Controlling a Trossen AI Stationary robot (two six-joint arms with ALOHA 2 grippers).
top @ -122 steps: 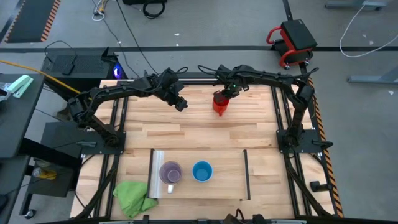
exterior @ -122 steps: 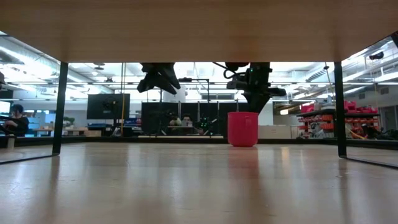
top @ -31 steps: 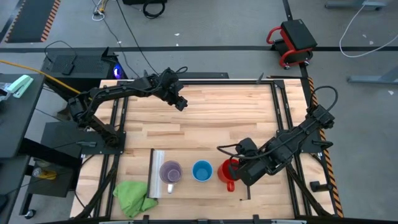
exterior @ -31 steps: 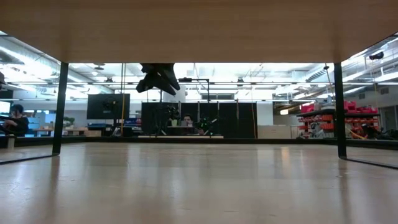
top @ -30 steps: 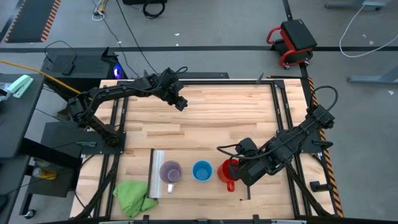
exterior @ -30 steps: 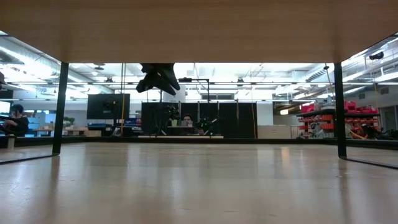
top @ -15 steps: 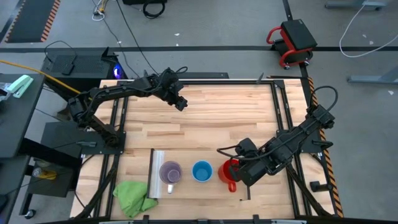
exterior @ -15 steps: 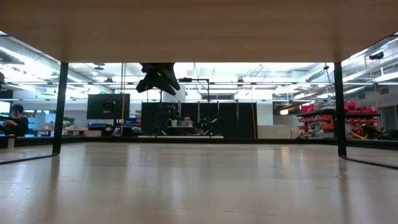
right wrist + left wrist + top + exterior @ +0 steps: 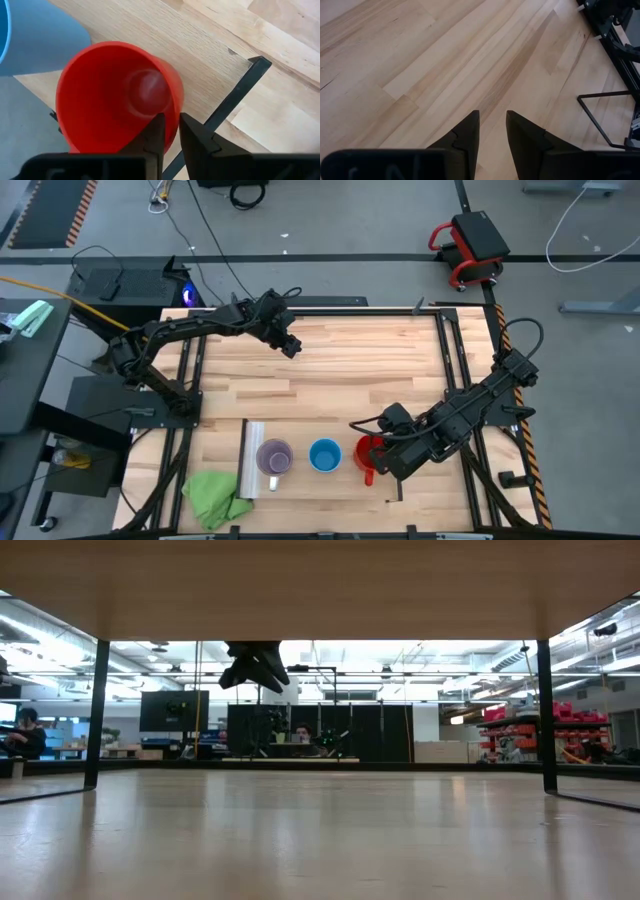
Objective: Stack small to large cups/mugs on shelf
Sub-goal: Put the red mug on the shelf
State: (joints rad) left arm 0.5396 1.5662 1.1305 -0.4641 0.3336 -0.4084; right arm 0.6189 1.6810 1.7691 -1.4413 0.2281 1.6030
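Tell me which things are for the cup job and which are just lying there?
For the job: purple mug, blue mug, red mug, wooden shelf, right gripper.
Just lying about: green cloth.

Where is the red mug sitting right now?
In the high view, the red mug stands on the shelf near its dark-strip end, right of the blue mug, with the right gripper at its rim.
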